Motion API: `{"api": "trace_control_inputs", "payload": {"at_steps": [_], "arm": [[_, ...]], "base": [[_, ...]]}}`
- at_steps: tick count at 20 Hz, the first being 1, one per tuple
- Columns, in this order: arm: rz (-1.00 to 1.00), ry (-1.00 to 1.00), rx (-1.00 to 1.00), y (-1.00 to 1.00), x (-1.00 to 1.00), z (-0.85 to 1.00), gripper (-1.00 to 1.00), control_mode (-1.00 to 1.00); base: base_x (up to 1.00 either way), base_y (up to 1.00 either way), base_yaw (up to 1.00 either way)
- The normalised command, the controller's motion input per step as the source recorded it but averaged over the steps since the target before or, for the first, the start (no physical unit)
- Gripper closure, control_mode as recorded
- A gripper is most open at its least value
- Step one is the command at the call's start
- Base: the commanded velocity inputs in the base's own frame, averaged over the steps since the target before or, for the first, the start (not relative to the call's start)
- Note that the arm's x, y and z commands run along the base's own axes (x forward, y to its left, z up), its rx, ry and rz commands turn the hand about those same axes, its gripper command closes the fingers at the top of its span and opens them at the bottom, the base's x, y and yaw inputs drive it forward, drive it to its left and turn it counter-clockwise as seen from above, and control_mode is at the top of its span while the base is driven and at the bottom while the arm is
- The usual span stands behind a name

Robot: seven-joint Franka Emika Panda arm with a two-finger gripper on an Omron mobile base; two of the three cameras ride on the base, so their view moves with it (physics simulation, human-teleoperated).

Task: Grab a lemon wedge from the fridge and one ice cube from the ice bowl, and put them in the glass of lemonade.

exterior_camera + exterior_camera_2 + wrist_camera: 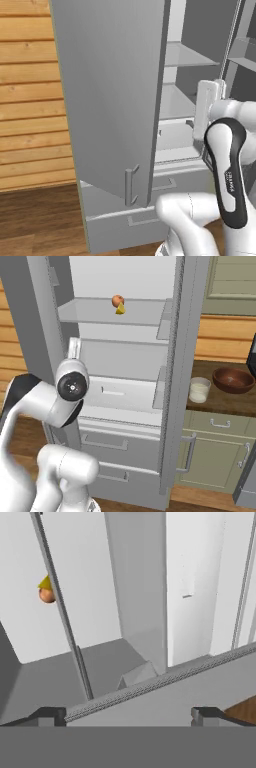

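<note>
The grey fridge (176, 406) stands with its doors swung open; the left door (110, 100) fills much of the left base view. On an upper shelf the tiny yellow lemon wedge (120, 309) (46, 582) lies against a round orange-red fruit (118, 300) (47, 595). My gripper (127, 714) is open and empty, held at the fridge's lower opening, well below and apart from the wedge. The glass of lemonade (199, 390) stands on the wooden counter right of the fridge, beside a brown bowl (233, 380). No ice cube shows in the bowl from here.
The fridge's shelves (192, 56) and a white drawer (117, 392) lie ahead of the hand. The right door's edge (172, 356) stands between the fridge interior and the counter (225, 401). Beige cabinets (215, 456) sit below the counter. A wooden wall (30, 95) is at left.
</note>
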Motion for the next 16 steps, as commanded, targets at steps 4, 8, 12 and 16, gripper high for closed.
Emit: {"api": "trace_control_inputs", "payload": {"at_steps": [4, 8, 12, 16], "arm": [[0.04, 0.12, 0.00, 0.15, 0.58, -0.27, -1.00, -1.00], [0.11, 0.08, 0.00, 0.26, 0.69, -0.41, -1.00, -1.00], [0.18, 0.00, 0.00, 0.07, 0.40, -0.19, -1.00, -1.00], [0.22, -0.01, 0.00, 0.00, 0.31, -0.01, -1.00, -1.00]], "base": [[0.00, 0.00, 0.00], [0.00, 0.00, 0.00], [0.00, 0.00, 0.00], [0.00, 0.00, 0.00]]}}
